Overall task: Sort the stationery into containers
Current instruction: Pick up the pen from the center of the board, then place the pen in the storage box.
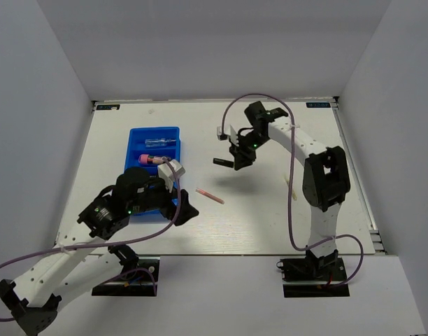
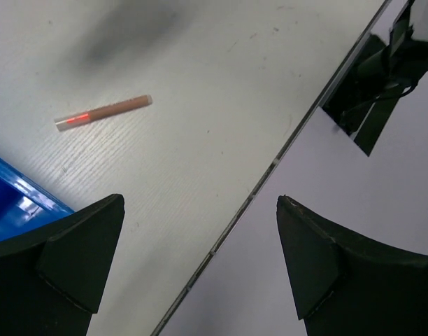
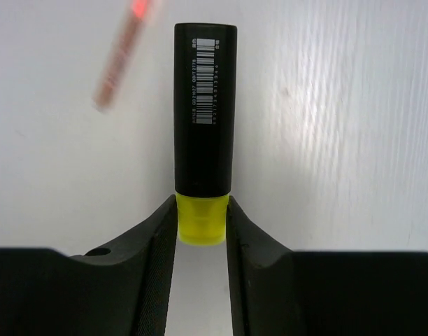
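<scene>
My right gripper (image 3: 202, 204) is shut on the yellow cap (image 3: 202, 220) of a black highlighter (image 3: 204, 105), whose barrel points away from the fingers. From above, that gripper (image 1: 238, 160) holds the highlighter (image 1: 223, 163) over the table, right of the blue tray (image 1: 173, 131). The tray holds a clear-blue tube (image 1: 159, 143) and a pink-capped item (image 1: 150, 159). A thin pink stick (image 1: 209, 195) lies on the table between the arms; it also shows in the left wrist view (image 2: 104, 113) and, blurred, in the right wrist view (image 3: 122, 56). My left gripper (image 2: 200, 206) is open and empty near the tray's near right corner (image 2: 18, 206).
The left arm (image 1: 123, 199) covers the tray's near end. A pale stick (image 1: 289, 183) lies beside the right arm (image 1: 326, 175). The table's front edge (image 2: 270, 168) runs across the left wrist view. White walls enclose the table on three sides.
</scene>
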Action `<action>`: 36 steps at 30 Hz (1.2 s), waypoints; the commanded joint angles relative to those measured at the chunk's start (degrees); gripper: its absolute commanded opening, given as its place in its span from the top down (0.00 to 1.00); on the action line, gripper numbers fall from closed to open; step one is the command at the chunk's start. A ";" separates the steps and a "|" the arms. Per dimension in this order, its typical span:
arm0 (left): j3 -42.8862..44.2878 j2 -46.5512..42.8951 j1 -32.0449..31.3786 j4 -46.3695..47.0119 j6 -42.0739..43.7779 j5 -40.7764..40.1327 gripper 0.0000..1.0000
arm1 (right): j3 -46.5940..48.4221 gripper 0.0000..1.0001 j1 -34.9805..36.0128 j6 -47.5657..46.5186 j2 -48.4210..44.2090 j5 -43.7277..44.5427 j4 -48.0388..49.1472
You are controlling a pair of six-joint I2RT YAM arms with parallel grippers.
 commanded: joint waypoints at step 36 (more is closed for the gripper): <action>0.35 -14.75 -0.08 7.94 -4.24 -2.75 0.00 | 25.84 0.95 31.13 33.64 19.96 15.29 32.89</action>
